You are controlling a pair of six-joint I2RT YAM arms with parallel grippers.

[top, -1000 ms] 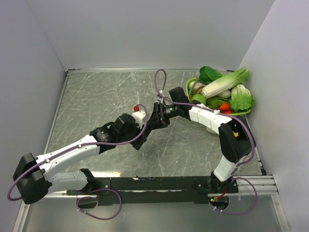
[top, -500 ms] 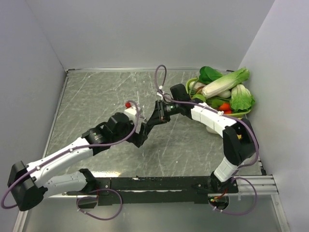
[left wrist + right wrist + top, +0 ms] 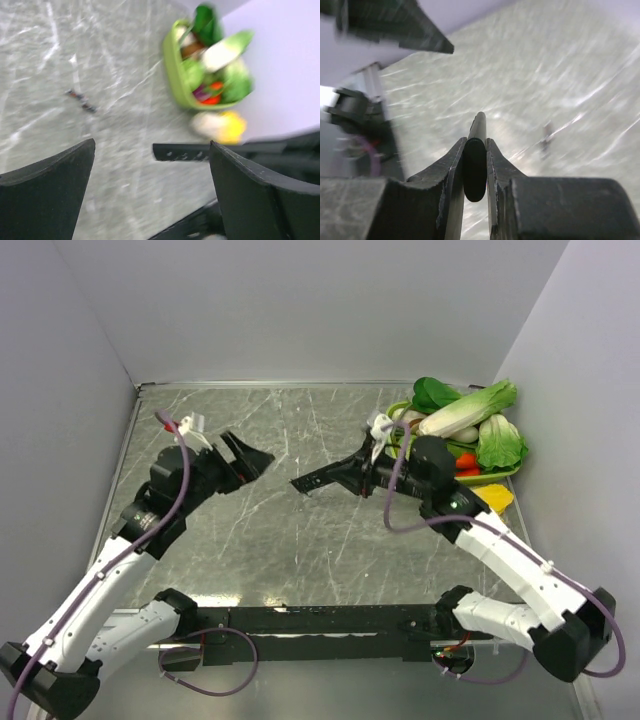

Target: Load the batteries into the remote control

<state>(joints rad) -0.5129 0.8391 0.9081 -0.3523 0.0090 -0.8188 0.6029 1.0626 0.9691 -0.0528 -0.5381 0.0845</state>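
One slim, flat black plastic remote control (image 3: pixel 322 479) juts leftward from my right hand (image 3: pixel 357 473), which is clamped on its end above the grey, veined, stone-look worktop (image 3: pixel 250 540). My left hand (image 3: pixel 250 458) hangs well apart to the left, its jaws spread with nothing between them. One green plastic basket (image 3: pixel 398 412) of leafy vegetables (image 3: pixel 470 415) sits at the right edge.

From my left wrist, the remote control (image 3: pixel 182 151) shows as a blurred horizontal bar beyond my two wedge-shaped fingers (image 3: pixel 50 190). Two tiny dark batteries (image 3: pixel 81 100) seem to lie end to end on the worktop, too blurred to be sure.

From my right wrist, two tapered fingers (image 3: pixel 450 170) pinch the remote control's rounded end (image 3: pixel 477 127). One small dark smear lies on the stone to its right.
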